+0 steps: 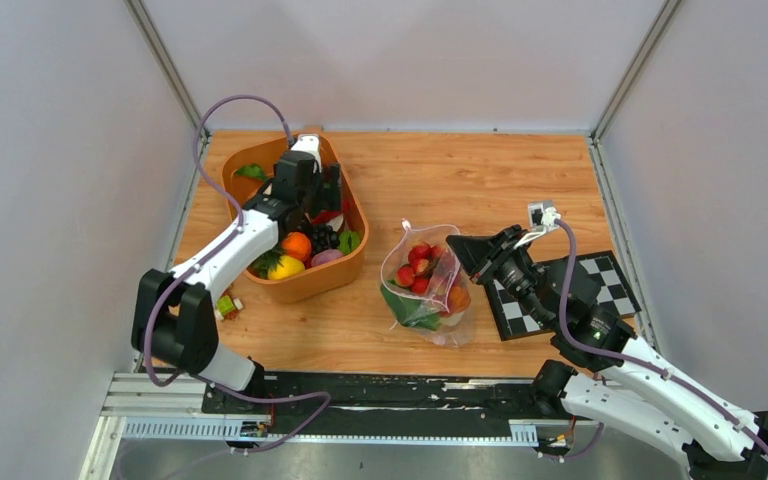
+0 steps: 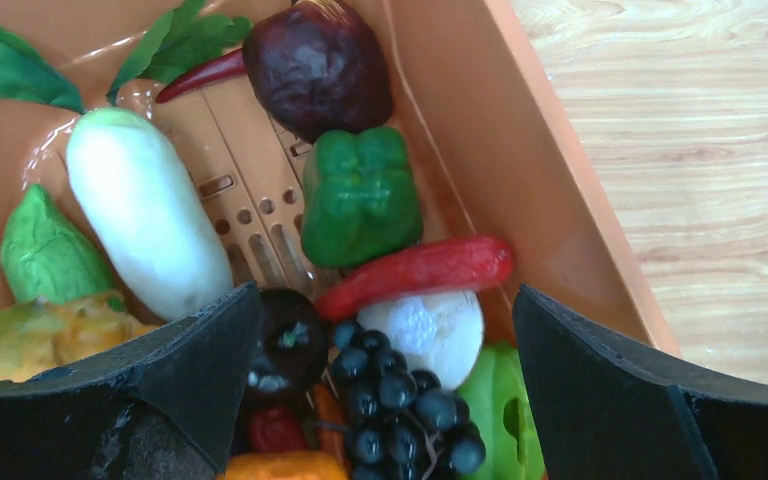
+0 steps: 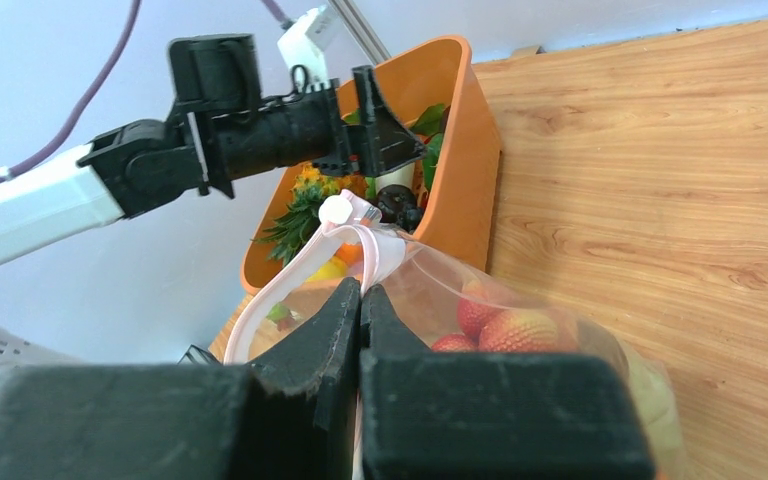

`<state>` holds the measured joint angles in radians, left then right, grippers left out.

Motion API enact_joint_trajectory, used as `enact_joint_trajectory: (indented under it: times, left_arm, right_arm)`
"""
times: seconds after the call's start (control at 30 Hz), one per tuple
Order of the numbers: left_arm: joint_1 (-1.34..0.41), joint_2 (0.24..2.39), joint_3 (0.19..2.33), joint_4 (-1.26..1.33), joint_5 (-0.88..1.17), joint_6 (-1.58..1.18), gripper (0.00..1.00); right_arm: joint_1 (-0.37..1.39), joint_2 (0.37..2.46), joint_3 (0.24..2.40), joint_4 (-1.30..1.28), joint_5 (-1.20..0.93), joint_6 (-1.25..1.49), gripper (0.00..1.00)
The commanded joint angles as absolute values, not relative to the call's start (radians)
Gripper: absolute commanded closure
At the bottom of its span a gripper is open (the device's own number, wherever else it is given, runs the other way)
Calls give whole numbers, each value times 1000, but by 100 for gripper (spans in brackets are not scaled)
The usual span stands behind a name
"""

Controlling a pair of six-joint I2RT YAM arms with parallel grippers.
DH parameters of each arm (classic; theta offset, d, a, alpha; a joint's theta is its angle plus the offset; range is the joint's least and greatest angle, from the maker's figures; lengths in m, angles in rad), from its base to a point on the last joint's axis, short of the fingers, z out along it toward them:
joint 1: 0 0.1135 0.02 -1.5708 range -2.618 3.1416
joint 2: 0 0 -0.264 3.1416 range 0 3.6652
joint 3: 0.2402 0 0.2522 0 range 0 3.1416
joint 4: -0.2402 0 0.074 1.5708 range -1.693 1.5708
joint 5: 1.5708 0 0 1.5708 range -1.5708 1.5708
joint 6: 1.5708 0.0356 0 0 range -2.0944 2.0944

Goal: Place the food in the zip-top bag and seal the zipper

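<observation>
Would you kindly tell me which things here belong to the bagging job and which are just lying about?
Job: clear crinkly plastic zip-top bag, its pinkish zipper strip, red toy strawberries inside, colourful toy vegetables under the open left gripper, right gripper shut on the bag.
Lying about: orange plastic tub (only a container), black-and-white checkered board.

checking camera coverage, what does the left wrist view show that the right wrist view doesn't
Only the left wrist: the inside of the orange tub close up, with a green pepper, a long red chilli and black grapes. Only the right wrist: the right gripper shut on the mouth edge of the clear bag, strawberries inside. Both: the tub, the wooden table and the open left gripper.
</observation>
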<state>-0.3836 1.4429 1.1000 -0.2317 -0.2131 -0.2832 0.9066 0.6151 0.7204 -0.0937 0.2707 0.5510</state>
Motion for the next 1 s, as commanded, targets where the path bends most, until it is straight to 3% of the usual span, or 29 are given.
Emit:
enact_joint_trajectory:
  times: [0.0, 0.37, 0.6, 0.77, 0.87, 0.97]
  left_arm:
    - [-369, 1518, 1200, -199, -225, -297, 0]
    - [-356, 1573, 1156, -216, 27, -120, 1]
    - [-356, 1680, 1239, -326, 81, 29, 9]
    - [-356, 1735, 1248, -280, 10, 65, 9]
    - [-356, 1759, 1250, -238, 3, 83, 15]
    - [-356, 1777, 1247, -229, 3, 81, 27]
  right_arm:
    - [910, 597, 753, -77, 260, 528, 100]
    - [910, 608, 767, -86, 260, 512, 100]
    - [910, 614, 773, -86, 244, 511, 100]
    - [910, 612, 774, -87, 244, 512, 100]
    - [910, 618, 775, -84, 240, 510, 100]
    - [910, 621, 776, -83, 239, 510, 100]
